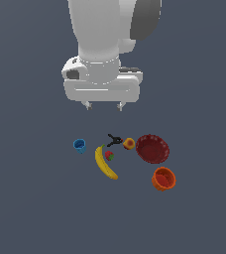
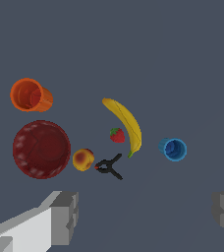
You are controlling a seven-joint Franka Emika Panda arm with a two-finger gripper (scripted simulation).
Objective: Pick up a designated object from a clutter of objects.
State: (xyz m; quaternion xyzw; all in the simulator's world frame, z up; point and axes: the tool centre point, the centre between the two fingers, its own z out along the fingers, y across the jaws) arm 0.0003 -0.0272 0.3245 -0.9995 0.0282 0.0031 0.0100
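Note:
The bright-orange cup [image 1: 163,179] stands at the exterior view's right front of the clutter, beside the dark-red bowl [image 1: 152,148]. It also shows in the wrist view [image 2: 30,95]. My gripper [image 1: 104,106] hangs high above the surface, behind the clutter, open and empty. Both fingers [image 2: 65,217] show wide apart in the wrist view. The clutter holds a yellow banana [image 1: 105,163], a blue cup [image 1: 80,145], a black clamp [image 1: 114,140], a strawberry [image 1: 109,156] and a red-yellow fruit [image 1: 129,144].
The dark-red bowl [image 2: 41,148] sits close to the orange cup. The banana [image 2: 126,124], strawberry [image 2: 117,135], clamp [image 2: 109,167], red-yellow fruit [image 2: 83,159] and blue cup [image 2: 173,149] lie spread on the grey floor.

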